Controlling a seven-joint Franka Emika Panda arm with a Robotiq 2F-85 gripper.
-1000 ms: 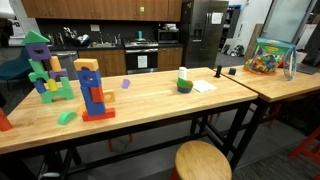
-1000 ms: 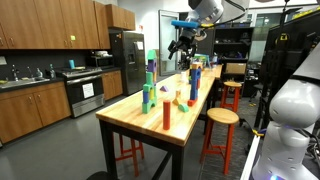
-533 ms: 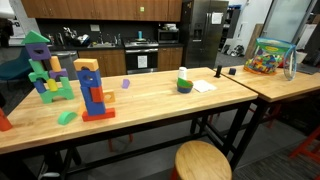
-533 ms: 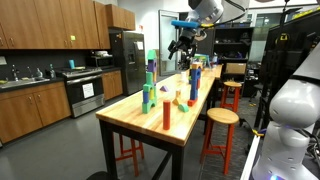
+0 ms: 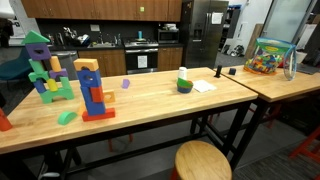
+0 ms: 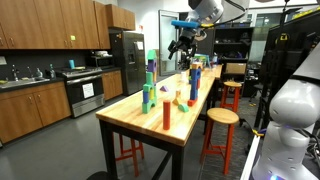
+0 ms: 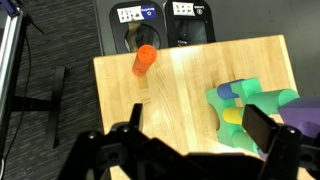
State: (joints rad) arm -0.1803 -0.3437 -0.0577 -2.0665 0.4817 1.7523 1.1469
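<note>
My gripper (image 7: 195,125) is open and empty, its two dark fingers spread wide. It hangs high above the wooden table (image 7: 180,100), well clear of everything on it. In an exterior view the gripper (image 6: 183,45) sits at the end of the arm, over the table's near part. Below it in the wrist view are a green block tower with blue and yellow pieces (image 7: 250,110) to the right and an orange-red cylinder (image 7: 144,60) near the table's end. The tower (image 5: 40,65) (image 6: 148,85) and the cylinder (image 6: 167,113) show in the exterior views. The gripper is out of frame in an exterior view.
A blue and orange block tower (image 5: 92,90) stands beside the green one. A green bowl with a white piece (image 5: 184,82) and a white sheet (image 5: 204,87) lie further along. A bin of colourful toys (image 5: 268,57) stands on the adjoining table. A round stool (image 5: 203,160) stands by the table's edge.
</note>
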